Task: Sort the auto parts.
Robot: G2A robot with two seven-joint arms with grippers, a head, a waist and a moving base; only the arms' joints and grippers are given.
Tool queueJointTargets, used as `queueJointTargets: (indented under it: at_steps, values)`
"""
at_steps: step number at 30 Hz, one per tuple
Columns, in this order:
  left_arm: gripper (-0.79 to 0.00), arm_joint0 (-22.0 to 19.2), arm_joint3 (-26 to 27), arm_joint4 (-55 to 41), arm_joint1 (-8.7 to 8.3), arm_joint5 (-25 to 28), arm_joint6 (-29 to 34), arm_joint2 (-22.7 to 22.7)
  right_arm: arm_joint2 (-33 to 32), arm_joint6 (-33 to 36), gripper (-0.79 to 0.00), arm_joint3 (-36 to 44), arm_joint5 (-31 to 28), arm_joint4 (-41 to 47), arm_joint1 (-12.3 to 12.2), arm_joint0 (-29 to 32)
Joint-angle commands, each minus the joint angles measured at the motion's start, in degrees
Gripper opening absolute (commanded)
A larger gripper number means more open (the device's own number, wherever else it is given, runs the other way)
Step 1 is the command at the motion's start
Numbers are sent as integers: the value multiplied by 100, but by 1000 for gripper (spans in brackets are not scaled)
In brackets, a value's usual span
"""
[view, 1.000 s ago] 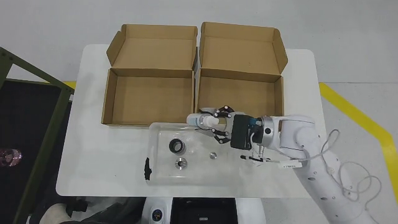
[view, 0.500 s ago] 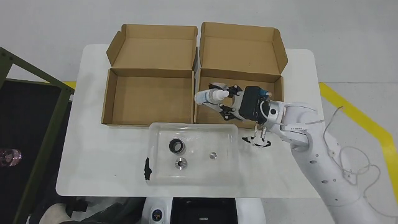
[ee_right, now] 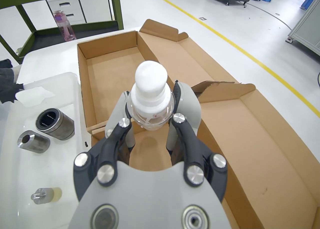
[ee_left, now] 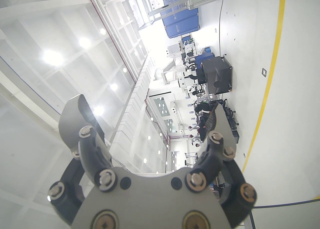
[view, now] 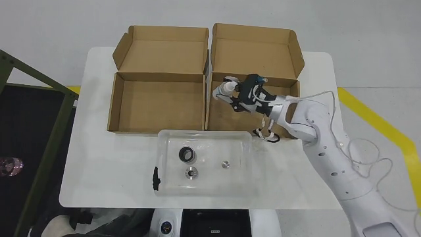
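My right gripper (view: pixel 231 94) (ee_right: pixel 150 109) is shut on a white plastic part with a clear round collar (ee_right: pixel 150 93) (view: pixel 222 89), held over the left end of the right cardboard box (view: pixel 283 102) (ee_right: pixel 262 140). The left cardboard box (view: pixel 158 102) (ee_right: pixel 107 69) stands beside it. In the clear plastic bin (view: pixel 170 171) (ee_right: pixel 15 155) lie a black-cored metal bearing (view: pixel 188 154) (ee_right: pixel 55 123), a steel bushing (view: pixel 191 174) (ee_right: pixel 33 141) and a small metal pin (view: pixel 225 164) (ee_right: pixel 46 195). My left gripper (ee_left: pixel 147 117) is open, pointing across the hall, with nothing between its fingers.
Both boxes have their lids folded back toward the table's far edge. A black thing lies at the bin's left edge. A green cart (view: pixel 26 145) stands left of the white table (view: pixel 99 145).
My right gripper has carried the white part from above the bin's far edge up over the right box's left end. The parts in the bin have not moved.
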State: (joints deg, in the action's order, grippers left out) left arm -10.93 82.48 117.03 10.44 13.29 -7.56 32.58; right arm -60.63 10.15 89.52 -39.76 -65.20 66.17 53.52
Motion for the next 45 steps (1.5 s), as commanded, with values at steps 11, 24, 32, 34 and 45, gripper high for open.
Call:
queueJointTargets:
  at_steps: [11, 24, 32, 34, 45]
  values:
    - [0, 0, 0, 0, 0, 0, 0, 0, 435, 684, -785, -520, 381, -301, 130, -466]
    - [0, 0, 0, 0, 0, 0, 0, 0, 820, 1205, -785, -1128, 494, -307, 287, -900]
    - [0, 0, 0, 0, 0, 0, 0, 0, 1033, 1324, -265, -1443, 438, -221, 393, -1147]
    - [0, 0, 0, 0, 0, 0, 0, 0, 1063, 1336, -40, -1500, 442, -203, 414, -1191]
    - [0, 0, 0, 0, 0, 0, 0, 0, 839, 1005, 0, -1304, 479, -129, 393, -1037]
